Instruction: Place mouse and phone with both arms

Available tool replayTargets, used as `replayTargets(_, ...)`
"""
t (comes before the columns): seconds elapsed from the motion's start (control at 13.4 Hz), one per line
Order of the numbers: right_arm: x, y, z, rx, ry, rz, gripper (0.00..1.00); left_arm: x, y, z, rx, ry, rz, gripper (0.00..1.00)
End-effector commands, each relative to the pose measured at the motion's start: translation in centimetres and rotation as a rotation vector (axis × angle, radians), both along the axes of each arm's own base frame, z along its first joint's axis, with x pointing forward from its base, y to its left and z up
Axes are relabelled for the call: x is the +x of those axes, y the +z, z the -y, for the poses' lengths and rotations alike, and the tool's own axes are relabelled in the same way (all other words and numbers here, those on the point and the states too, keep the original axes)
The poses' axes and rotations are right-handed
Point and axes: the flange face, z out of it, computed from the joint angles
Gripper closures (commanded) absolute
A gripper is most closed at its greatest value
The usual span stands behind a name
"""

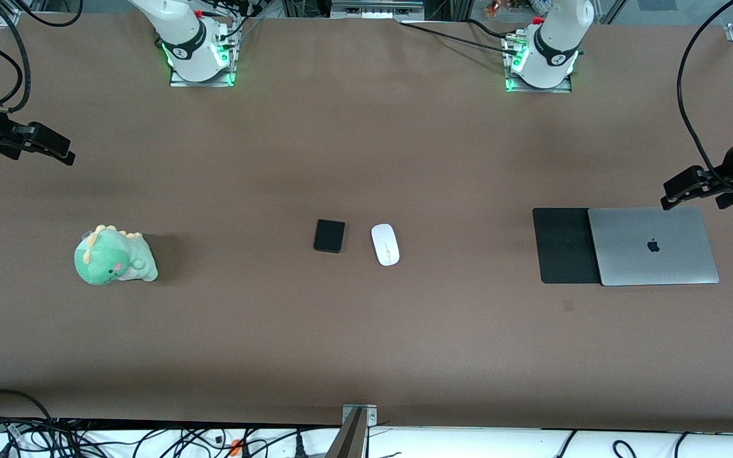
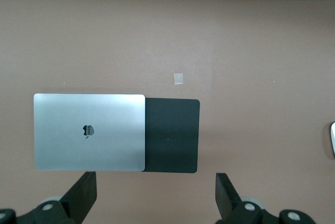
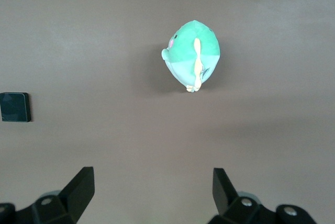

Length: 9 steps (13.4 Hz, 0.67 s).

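The white oval mouse (image 1: pixel 385 244) lies on the brown table near its middle. The small black phone (image 1: pixel 329 236) lies beside it, toward the right arm's end; it also shows in the right wrist view (image 3: pixel 14 107). A sliver of the mouse (image 2: pixel 333 139) shows in the left wrist view. My left gripper (image 1: pixel 675 194) is open and empty, up in the air at the left arm's end, over the table by the laptop; its own view shows it too (image 2: pixel 156 190). My right gripper (image 1: pixel 61 151) is open and empty, up at the right arm's end, also seen in its own view (image 3: pixel 153 187).
A closed silver laptop (image 1: pixel 653 246) lies partly on a large black pad (image 1: pixel 564 245) at the left arm's end. A green plush dinosaur (image 1: pixel 114 256) sits toward the right arm's end. A small tape patch (image 1: pixel 568 305) lies nearer the camera than the pad.
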Motion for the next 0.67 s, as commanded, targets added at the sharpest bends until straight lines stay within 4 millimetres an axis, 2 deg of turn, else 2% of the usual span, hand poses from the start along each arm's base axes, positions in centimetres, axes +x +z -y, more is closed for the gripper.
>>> replayTargets(0.0,-0.3,0.4,-0.1,0.003,0.016,-0.003,0.0,-0.4,-0.3,0.1,-0.017,-0.029,-0.027,0.0)
replayTargets(0.6,-0.3,0.5,0.3,0.003,0.01,0.0,0.0,0.2,1.1,0.0,-0.031,-0.016,0.01,0.0)
